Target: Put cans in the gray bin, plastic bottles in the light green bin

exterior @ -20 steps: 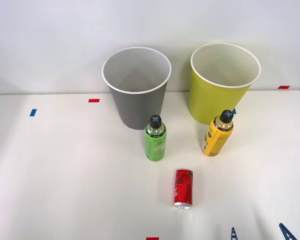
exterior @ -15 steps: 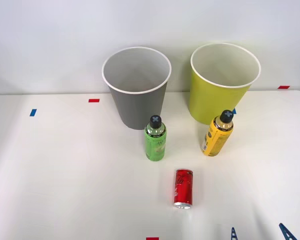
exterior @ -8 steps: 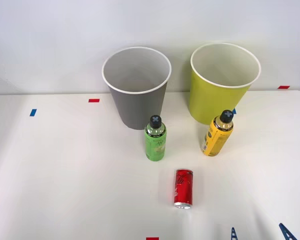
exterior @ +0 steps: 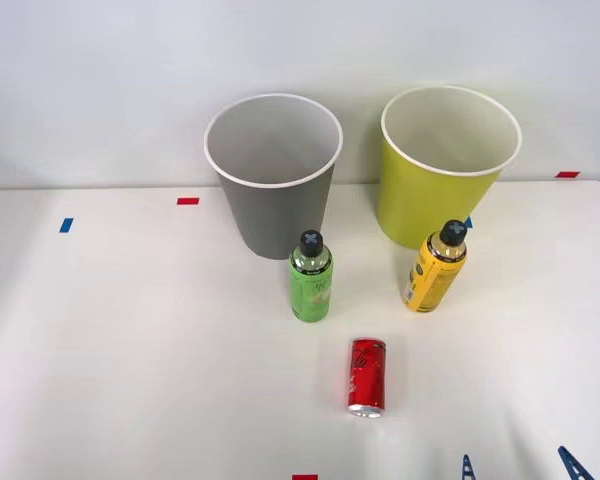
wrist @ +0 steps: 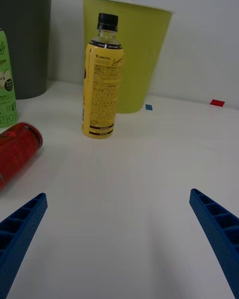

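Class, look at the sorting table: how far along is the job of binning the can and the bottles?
Nothing is sorted yet. The red can lies on the table; the green bottle and yellow bottle stand before the gray bin and light green bin. The right gripper is open, holding nothing. All three remain.

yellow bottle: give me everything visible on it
The yellow bottle is small, looks like plastic, with a black screw cap, a clear neck and a yellow wrap label printed in dark text. It stands upright on the white table, just in front of the light green bin. Nothing grips it.
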Available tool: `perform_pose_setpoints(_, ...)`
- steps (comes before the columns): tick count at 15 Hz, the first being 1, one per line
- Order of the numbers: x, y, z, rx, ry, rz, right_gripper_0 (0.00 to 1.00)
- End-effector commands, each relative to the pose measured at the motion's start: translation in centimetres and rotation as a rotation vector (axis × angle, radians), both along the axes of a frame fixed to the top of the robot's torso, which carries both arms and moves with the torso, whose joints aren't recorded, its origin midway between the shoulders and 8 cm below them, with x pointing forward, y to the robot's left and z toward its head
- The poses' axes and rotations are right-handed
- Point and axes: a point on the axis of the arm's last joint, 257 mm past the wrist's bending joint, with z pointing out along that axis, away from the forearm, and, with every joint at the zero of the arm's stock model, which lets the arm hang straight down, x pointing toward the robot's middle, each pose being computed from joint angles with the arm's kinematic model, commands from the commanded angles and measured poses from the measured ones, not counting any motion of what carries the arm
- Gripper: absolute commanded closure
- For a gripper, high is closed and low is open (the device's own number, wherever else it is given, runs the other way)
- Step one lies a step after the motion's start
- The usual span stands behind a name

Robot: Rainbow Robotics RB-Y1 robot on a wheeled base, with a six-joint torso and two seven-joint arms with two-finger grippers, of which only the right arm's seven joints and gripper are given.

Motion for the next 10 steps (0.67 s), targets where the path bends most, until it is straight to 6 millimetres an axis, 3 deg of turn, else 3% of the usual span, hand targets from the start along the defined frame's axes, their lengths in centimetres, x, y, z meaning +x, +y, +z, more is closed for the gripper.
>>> perform_pose_setpoints(1, 0.00, 0.00, 0.00, 0.000, 0.000, 0.000, 0.00)
perform_pose_setpoints(10, 0.00, 0.00, 0.00, 0.000, 0.000, 0.000, 0.00)
